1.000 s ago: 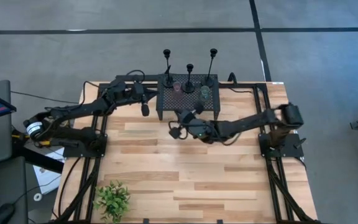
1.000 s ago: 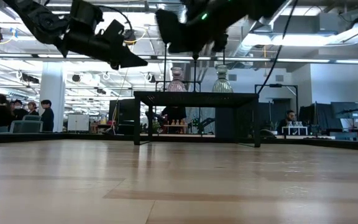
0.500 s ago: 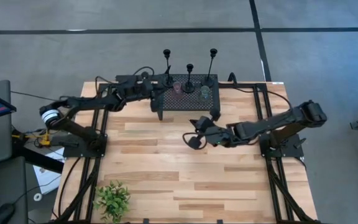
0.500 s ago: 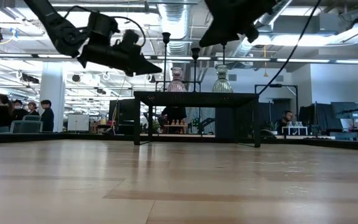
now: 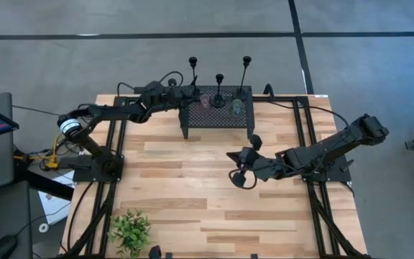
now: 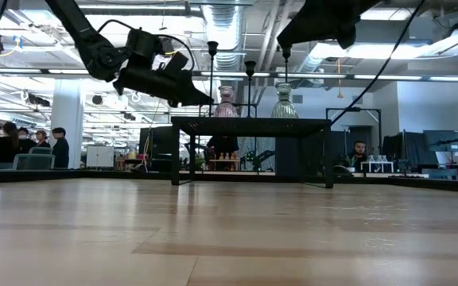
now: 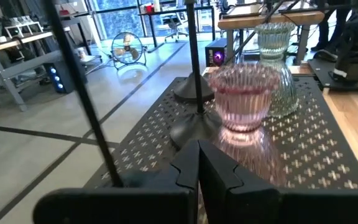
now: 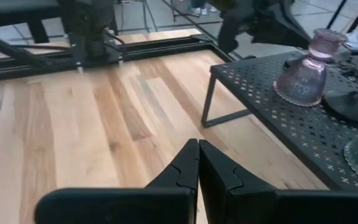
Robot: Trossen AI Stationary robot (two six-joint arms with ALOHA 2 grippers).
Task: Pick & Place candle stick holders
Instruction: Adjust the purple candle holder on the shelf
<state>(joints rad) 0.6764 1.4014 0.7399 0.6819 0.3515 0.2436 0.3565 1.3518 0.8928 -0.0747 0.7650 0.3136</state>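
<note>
Three slim black candlesticks stand by their round bases on a black perforated stand point(image 5: 218, 115) at the table's far edge: left point(image 5: 192, 75), middle point(image 5: 219, 86), right point(image 5: 245, 75). They also show in the low view point(image 6: 211, 48). My left gripper point(image 5: 190, 94) is shut and empty, hovering over the stand's left end. In the left wrist view point(image 7: 197, 163) it points past the left candlestick's stem point(image 7: 79, 93) at the middle one's base point(image 7: 194, 127). My right gripper point(image 5: 239, 178) is shut and empty above the table's middle, in front of the stand point(image 8: 278, 118).
A pink glass vase point(image 7: 244, 96) and a clear glass vase point(image 7: 279, 68) stand on the stand between the candlesticks. A small leafy plant point(image 5: 129, 230) sits at the table's near left corner. Bare wood point(image 5: 192, 194) lies in front of the stand. People sit in the room behind point(image 6: 6, 143).
My left gripper has moved toward the table's far edge and right, up over the stand's left end. My right gripper has drawn back from the stand toward the table's near and right edges. Both have stayed shut. The candlesticks have not moved.
</note>
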